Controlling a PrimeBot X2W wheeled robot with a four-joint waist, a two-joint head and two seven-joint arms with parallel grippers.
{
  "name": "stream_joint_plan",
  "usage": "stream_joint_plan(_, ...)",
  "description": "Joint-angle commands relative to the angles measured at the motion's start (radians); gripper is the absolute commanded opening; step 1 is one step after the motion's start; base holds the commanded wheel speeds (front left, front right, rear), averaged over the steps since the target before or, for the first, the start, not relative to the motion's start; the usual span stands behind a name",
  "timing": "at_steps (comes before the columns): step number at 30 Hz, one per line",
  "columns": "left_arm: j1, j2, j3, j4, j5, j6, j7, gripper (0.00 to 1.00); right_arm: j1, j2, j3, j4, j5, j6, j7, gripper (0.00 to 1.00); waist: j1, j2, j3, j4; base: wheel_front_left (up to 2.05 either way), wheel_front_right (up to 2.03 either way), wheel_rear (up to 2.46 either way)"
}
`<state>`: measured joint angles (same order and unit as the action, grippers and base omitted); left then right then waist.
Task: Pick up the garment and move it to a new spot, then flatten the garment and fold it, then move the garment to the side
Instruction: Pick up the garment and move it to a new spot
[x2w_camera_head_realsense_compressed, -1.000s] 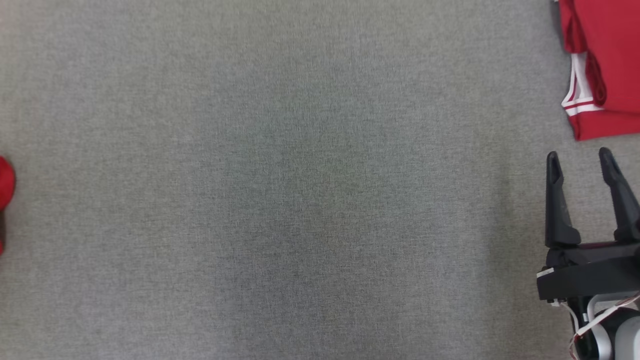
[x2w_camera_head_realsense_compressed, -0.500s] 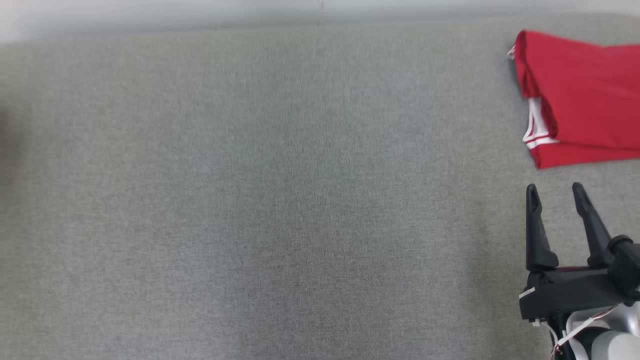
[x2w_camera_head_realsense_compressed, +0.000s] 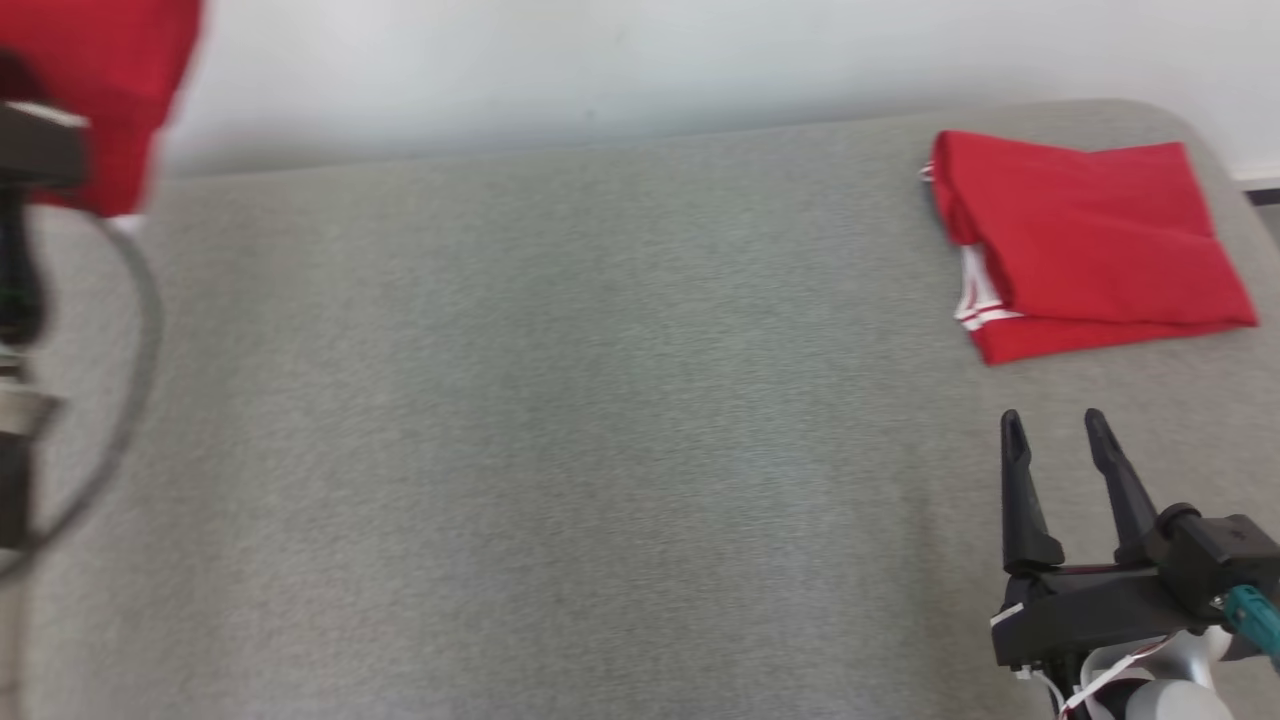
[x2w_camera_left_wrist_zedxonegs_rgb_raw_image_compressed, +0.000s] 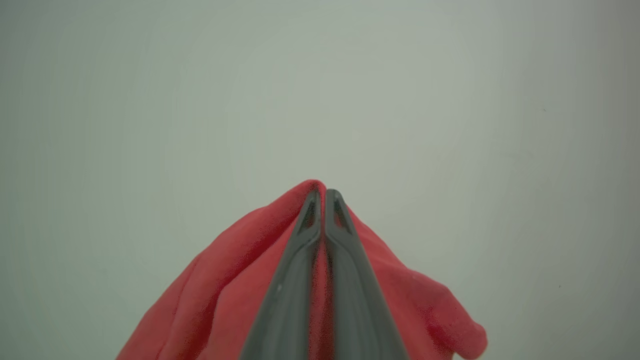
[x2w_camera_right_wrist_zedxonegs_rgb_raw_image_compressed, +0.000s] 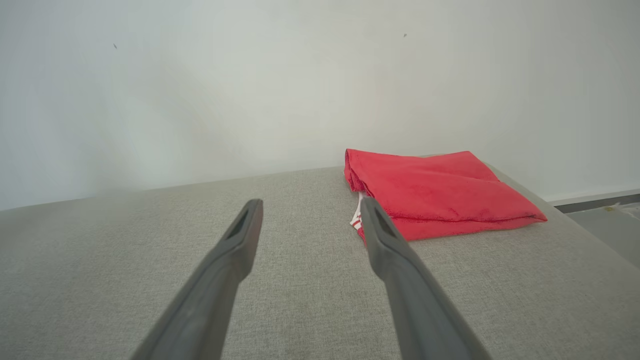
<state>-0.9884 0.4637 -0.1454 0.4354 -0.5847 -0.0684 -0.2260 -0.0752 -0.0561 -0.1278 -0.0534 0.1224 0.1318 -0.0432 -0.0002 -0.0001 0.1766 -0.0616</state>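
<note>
Red soft cloth garment (x2w_camera_left_wrist_zedxonegs_rgb_raw_image_compressed: 230, 280) pinched between closed fingers of left gripper (x2w_camera_left_wrist_zedxonegs_rgb_raw_image_compressed: 325, 192); cloth drapes down on both sides of fingers, pale wall (x2w_camera_head_realsense_compressed: 600, 60) behind. Head view: this garment at 10 o'clock, blurred. Right gripper (x2w_camera_head_realsense_compressed: 1052, 432) at 4 o'clock, fingers wide apart, nothing between them, over grey woven fabric surface (x2w_camera_head_realsense_compressed: 560, 400). Second, folded red garment with white stripes (x2w_camera_head_realsense_compressed: 1090, 240) lies on surface at 2 o'clock, near right gripper toward 12 o'clock, not touching.
</note>
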Motion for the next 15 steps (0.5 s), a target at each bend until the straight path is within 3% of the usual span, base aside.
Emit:
stream_joint_plan(1, 0.026, -0.023, -0.01, -0.048, 0.005, 0.015, 0.012, 0.0, 0.008, 0.005, 0.005, 0.009, 0.008, -0.003, -0.011, 1.0, 0.0002, 0.0001, -0.031, -0.049, 0.0, 0.0, 0.0)
stream_joint_plan(7, 0.09, -0.115, -0.099, -0.271, 0.018, 0.077, 0.102, 0.0, 0.009, 0.007, 0.016, 0.047, 0.031, -0.003, -0.04, 1.0, 0.0002, 0.0001, -0.042, -0.124, 0.0, 0.0, 0.0)
stream_joint_plan(15, 0.198, -0.192, -0.22, -0.421, 0.042, 0.122, 0.169, 0.0, 0.002, 0.007, 0.028, 0.092, 0.057, -0.003, -0.073, 1.0, 0.0002, 0.0001, -0.023, -0.208, 0.0, 0.0, 0.0)
